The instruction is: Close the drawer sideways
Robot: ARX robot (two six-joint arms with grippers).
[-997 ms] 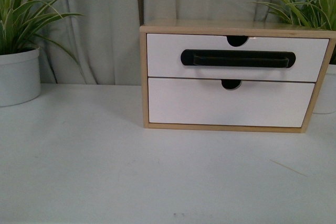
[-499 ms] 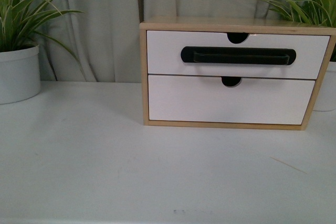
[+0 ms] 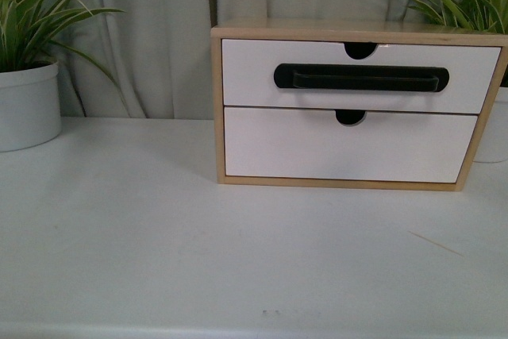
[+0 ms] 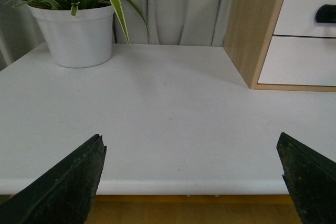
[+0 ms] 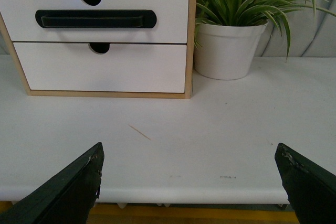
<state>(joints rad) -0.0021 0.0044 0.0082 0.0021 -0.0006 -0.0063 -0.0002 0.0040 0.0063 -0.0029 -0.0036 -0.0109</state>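
Observation:
The light wooden cabinet (image 3: 216, 109) stands at the back of the white table, right of centre. Its upper drawer (image 3: 254, 77) has a white front, a long black bar handle (image 3: 361, 78) and a half-round notch in its top edge. It seems to stand flush with the cabinet front. It also shows in the right wrist view (image 5: 168, 19) and partly in the left wrist view (image 4: 299, 11). The plain lower drawer (image 3: 349, 148) sits flush. My left gripper (image 4: 190, 145) and right gripper (image 5: 189, 153) are open and empty at the table's front edge, far from the cabinet. Neither shows in the front view.
A white plant pot (image 3: 28, 105) stands at the back left, and another (image 5: 226, 51) sits close against the cabinet's right side. A thin wooden stick (image 5: 139, 132) lies on the table (image 3: 119, 236) in front of the cabinet. Curtains hang behind.
The front view has shifted a little: the cabinet and pots sit slightly higher in the picture. The drawer itself has not visibly moved.

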